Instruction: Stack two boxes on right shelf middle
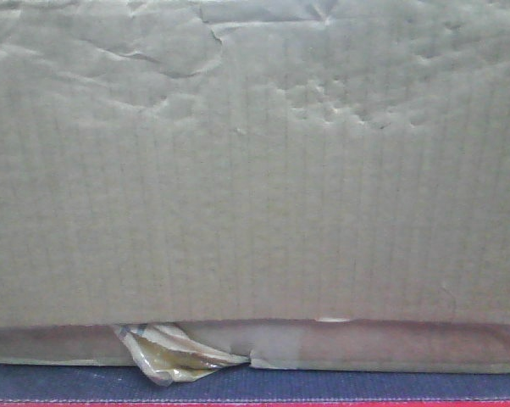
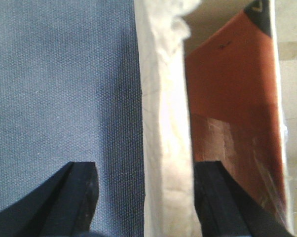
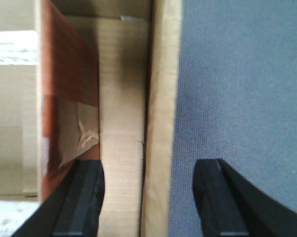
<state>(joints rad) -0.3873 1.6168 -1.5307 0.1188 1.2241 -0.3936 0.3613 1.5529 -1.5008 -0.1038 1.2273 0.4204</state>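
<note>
Grey platform (image 2: 64, 74) — box (image 2: 163, 123) inside left gripper (image 2: 146, 168)

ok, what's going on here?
The large box sits on the flat box, which rests on a dark platform. The left gripper and the right gripper are both open. Each straddles a cardboard edge of that stack, one per side, and neither is clamped.

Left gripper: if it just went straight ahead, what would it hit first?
Probably the pale cardboard edge of a box, which lies between the open fingers of the left gripper; the grey platform is beside it. How near is unclear.
</note>
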